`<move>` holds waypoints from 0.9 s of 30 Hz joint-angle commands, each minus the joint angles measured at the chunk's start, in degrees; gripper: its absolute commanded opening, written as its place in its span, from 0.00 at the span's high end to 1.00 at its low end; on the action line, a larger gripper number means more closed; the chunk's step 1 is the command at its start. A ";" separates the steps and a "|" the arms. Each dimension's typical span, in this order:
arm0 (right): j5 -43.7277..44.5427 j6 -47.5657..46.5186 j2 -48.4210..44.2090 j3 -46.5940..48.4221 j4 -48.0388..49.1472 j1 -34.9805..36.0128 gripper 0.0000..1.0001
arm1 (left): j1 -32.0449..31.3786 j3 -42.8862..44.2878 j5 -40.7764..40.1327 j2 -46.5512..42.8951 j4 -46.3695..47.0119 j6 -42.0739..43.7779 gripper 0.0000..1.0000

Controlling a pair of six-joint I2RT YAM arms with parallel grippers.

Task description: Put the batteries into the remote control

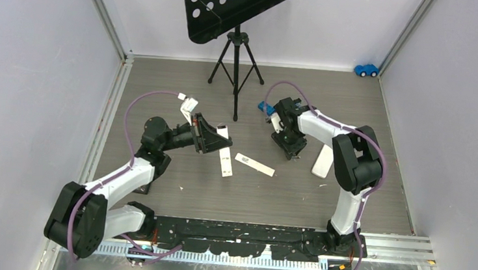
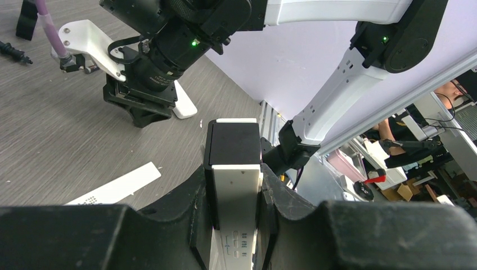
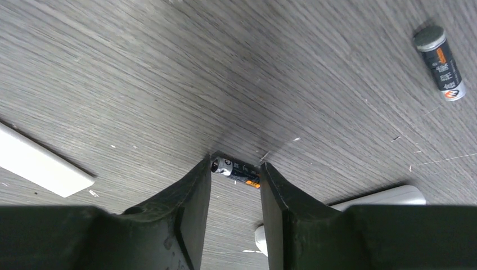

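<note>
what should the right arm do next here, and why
Probably ease the right claw down a little and close it on the battery. Its fingers are apart, and that cell lies on the table right at their tips, not yet lifted. The left claw holds the remote clamped, so a battery seems to be the missing piece.

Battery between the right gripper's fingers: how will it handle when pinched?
Likely rolls: the battery is a smooth cylinder lying on its side on the flat table. It spans the gap of the right gripper end to end, so a squeeze may pop it sideways. Probably rigid; small, so likely light.
</note>
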 commanded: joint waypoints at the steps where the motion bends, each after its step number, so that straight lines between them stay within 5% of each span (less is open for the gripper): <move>1: -0.18 -0.78 0.75 -0.20 -1.34 -1.59 0.62 | -0.14 0.73 0.68 -1.81 2.12 0.04 1.00; 4: 2.15 0.59 1.07 0.61 -0.27 -1.82 0.77 | -0.13 0.68 0.71 -1.92 2.06 0.04 1.00; 10: 7.34 6.55 1.28 1.66 4.31 -3.05 0.80 | -0.14 0.35 0.58 -2.44 1.84 0.29 1.00; 16: 3.25 8.20 0.28 1.68 2.44 -4.56 0.48 | -0.14 0.33 0.40 -2.64 1.67 0.31 1.00; 20: -1.34 9.27 0.64 2.30 -1.57 -6.30 0.44 | -0.14 0.66 0.50 -2.34 1.56 0.00 1.00; 27: -7.56 10.28 5.17 4.10 -7.98 -8.30 0.63 | -0.13 0.86 0.79 -0.91 2.42 -1.28 1.00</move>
